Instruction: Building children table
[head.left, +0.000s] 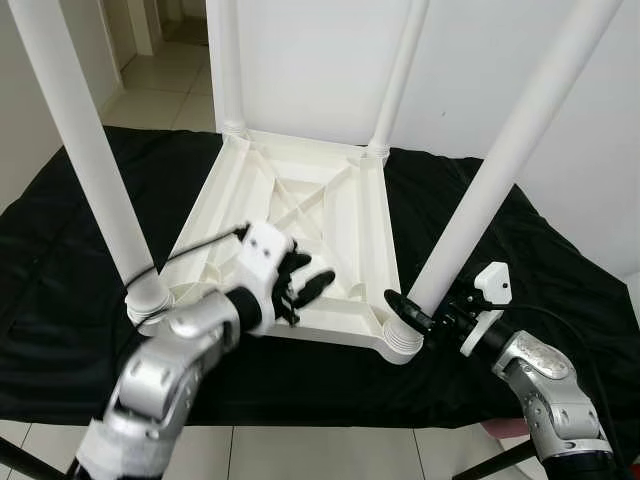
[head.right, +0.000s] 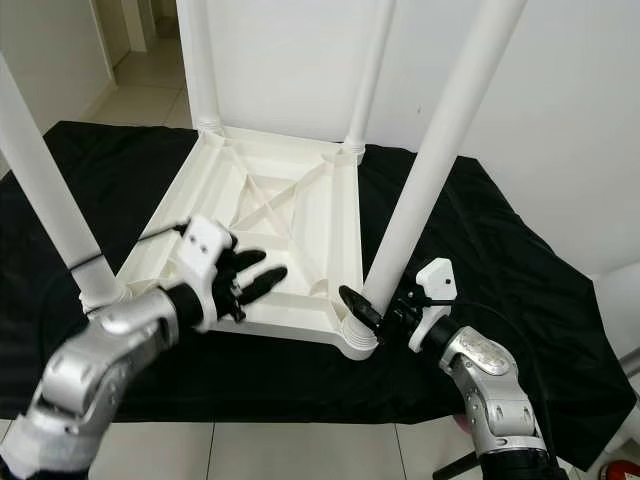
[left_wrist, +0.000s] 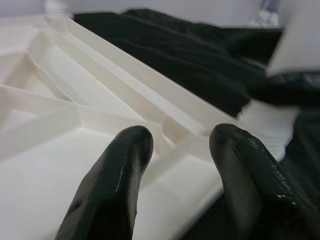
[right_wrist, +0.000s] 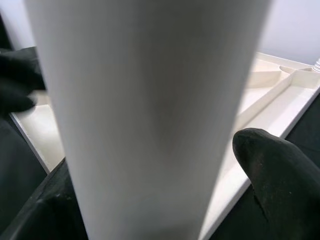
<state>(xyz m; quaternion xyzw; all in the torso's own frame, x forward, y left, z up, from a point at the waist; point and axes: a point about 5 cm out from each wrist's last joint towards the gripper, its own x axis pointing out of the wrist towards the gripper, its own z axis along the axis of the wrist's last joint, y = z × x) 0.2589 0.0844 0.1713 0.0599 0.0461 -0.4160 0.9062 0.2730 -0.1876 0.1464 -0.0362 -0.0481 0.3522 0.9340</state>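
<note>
So, right now my left arm is bent in front of me with the left claw (head.left: 305, 285) hovering over the near part of the upside-down white tabletop (head.left: 330, 215). Its fingers (left_wrist: 115, 185) are spread apart with nothing between them, pointing across the ribbed underside toward the near-right corner.

My right arm comes in low from the right side, and the right claw (head.left: 410, 312) is at the bottom of the near-right leg (head.left: 500, 170), right above the ribbed collar (head.left: 402, 340) where it goes into the corner. From the wrist camera the leg sits between the fingers with one black fingertip (right_wrist: 280, 175) beside it, but I can't tell if I'm really clamping it or just around it.

The tabletop lies flat on the black cloth (head.left: 70, 270) covering the desk, all four legs sticking up: near-left leg (head.left: 90, 160), and the two far ones (head.left: 225, 60) by the white wall (head.left: 320, 60). The near edge of the tabletop is close to the front edge of the desk. Bare cloth stretches out on both sides of it, and tiled floor (head.left: 160, 85) shows past the far-left corner.
</note>
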